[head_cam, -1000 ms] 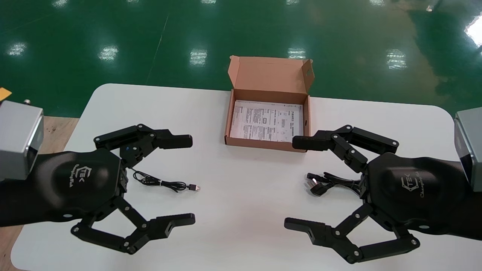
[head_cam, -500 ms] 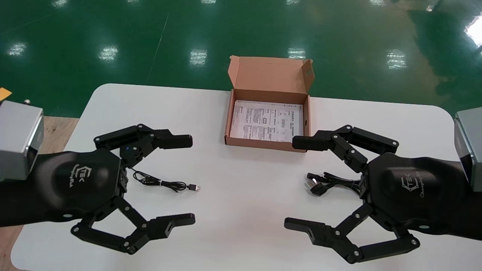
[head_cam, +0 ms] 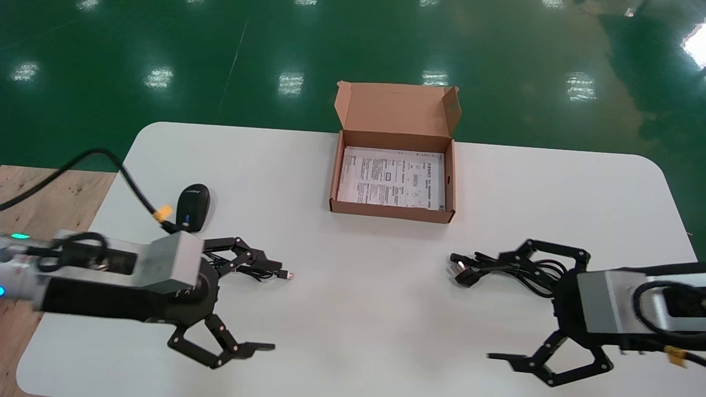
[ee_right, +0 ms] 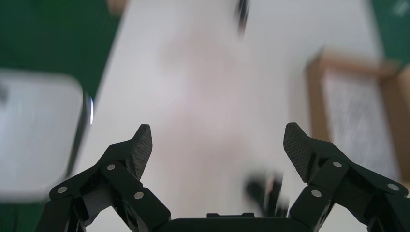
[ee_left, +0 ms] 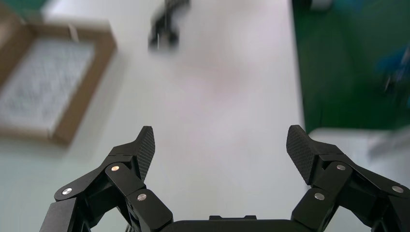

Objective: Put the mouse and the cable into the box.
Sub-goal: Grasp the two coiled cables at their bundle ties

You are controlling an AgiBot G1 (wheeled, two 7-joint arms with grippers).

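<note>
Fingers (ee_left: 146, 151) of the left gripper (head_cam: 270, 309) are spread wide and hold nothing; in its wrist view only bare table (head_cam: 353, 320) shows between them. That gripper reaches over the near left part of the white table, pointing inward. The right gripper (head_cam: 499, 307) mirrors it over the near right part, its fingers (ee_right: 141, 145) just as wide and likewise empty.

Just past the left gripper lies a thin cable (head_cam: 284, 274), its small plug end sticking out toward the table's centre. The gripper's farther finger crosses over the cable in the head view, and whether they touch cannot be told. On the right side a thick cable (head_cam: 479, 264) lies in a loose black bundle with a plug at its inner end. The right gripper's farther finger overlaps it in the same way.

Farther back on the left, the black mouse (head_cam: 192, 207) rests on the table near the left edge, joined to the thin cable. Beyond, at the middle of the table's far side, stands the brown cardboard box (head_cam: 386, 209) with its lid flap upright at the back. A printed sheet of paper (head_cam: 391, 177) lies flat on its bottom. Mouse and both cables are outside it, on the table.
</note>
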